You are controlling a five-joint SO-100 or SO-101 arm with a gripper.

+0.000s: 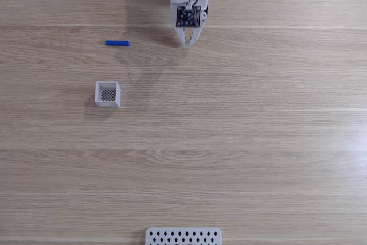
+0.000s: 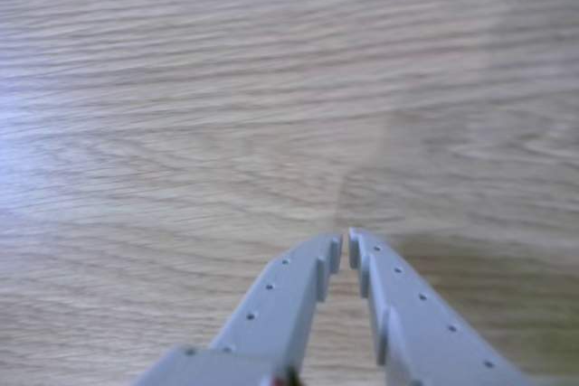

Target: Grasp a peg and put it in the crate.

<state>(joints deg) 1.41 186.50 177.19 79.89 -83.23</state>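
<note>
Clearly nothing is done yet: the peg (image 1: 117,43) lies on the table (image 1: 241,142) in the upper left of the fixed view, above the empty crate (image 1: 108,94). At top centre, the gripper (image 1: 186,43) is nearly closed, holding nothing.

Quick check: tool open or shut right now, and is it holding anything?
Tool: shut, tips nearly touching, holding nothing. The peg lies on the table.

You see a bright blue peg (image 1: 117,43), a white crate (image 1: 107,102) with dark perforated mesh floor, a white panel (image 1: 183,236) with diamond holes, light wood-grain table (image 1: 258,142), pale grey gripper (image 2: 346,243).
</note>
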